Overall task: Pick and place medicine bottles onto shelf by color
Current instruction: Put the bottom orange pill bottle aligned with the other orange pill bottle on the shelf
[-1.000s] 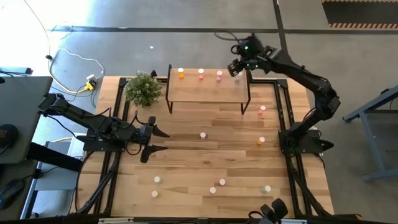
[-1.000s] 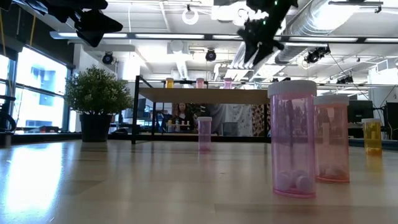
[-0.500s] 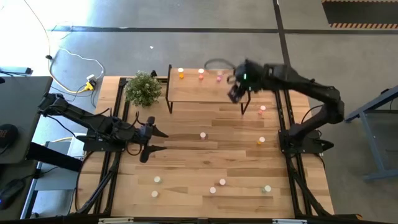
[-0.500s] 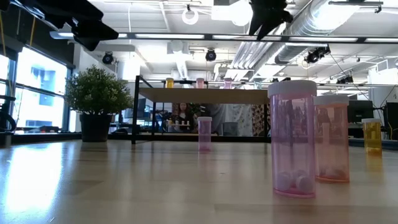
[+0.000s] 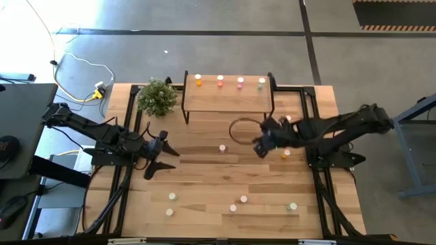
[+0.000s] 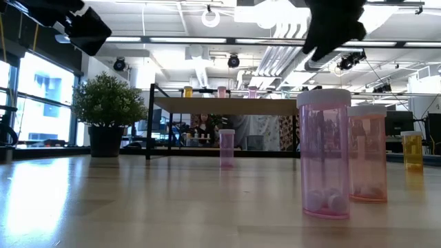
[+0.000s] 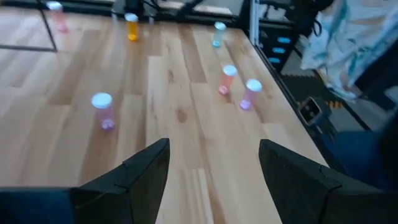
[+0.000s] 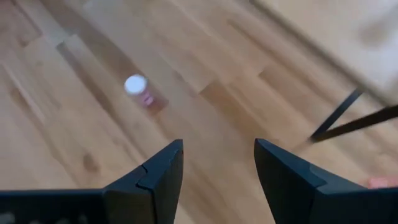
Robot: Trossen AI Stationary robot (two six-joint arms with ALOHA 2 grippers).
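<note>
Right wrist view: right pincer (image 8: 217, 171) agape (empty)

Both arms hover, left gripper (image 5: 161, 157) and right gripper (image 5: 261, 141) agape.

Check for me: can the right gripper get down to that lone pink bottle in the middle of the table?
Probably yes. The right gripper is open and empty, hanging just beside the pink bottle, which stands alone on bare planks. The shelf sits farther back, clear of the path.
</note>
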